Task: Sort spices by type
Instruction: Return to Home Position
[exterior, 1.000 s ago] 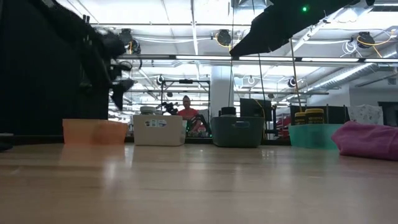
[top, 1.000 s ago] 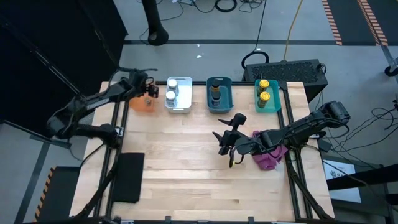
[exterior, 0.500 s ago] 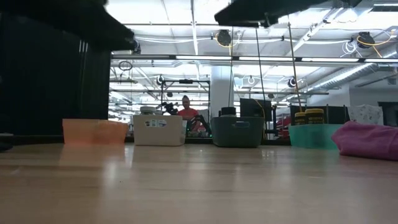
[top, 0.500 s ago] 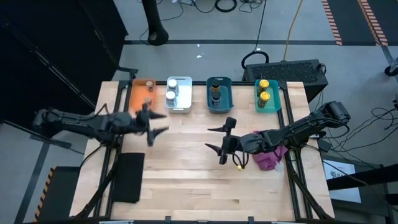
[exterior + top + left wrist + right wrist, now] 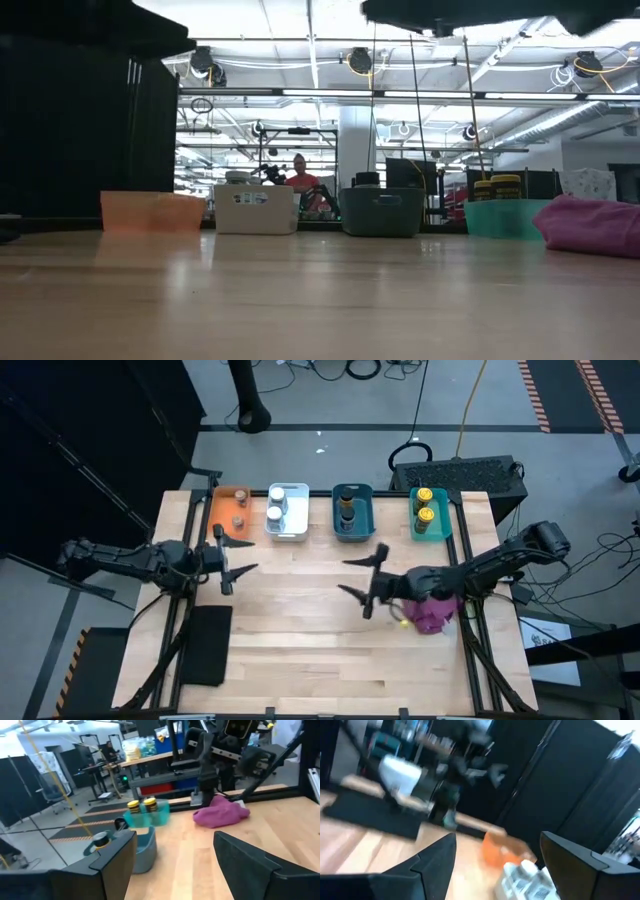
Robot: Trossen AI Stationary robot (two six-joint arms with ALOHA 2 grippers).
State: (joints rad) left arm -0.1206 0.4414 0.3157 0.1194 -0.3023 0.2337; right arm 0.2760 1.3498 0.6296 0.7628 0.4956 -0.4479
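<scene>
two yellow-lidded spices [image 5: 424, 513], teal bin [image 5: 431, 532]

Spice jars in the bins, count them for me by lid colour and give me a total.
Brown-lidded jars in the orange bin: 2
White-lidded jars in the white bin: 2
Yellow-lidded jars in the teal bin: 2
Darker jars in the blue bin, lid colour hard to tell: 2
Total: 8
</scene>
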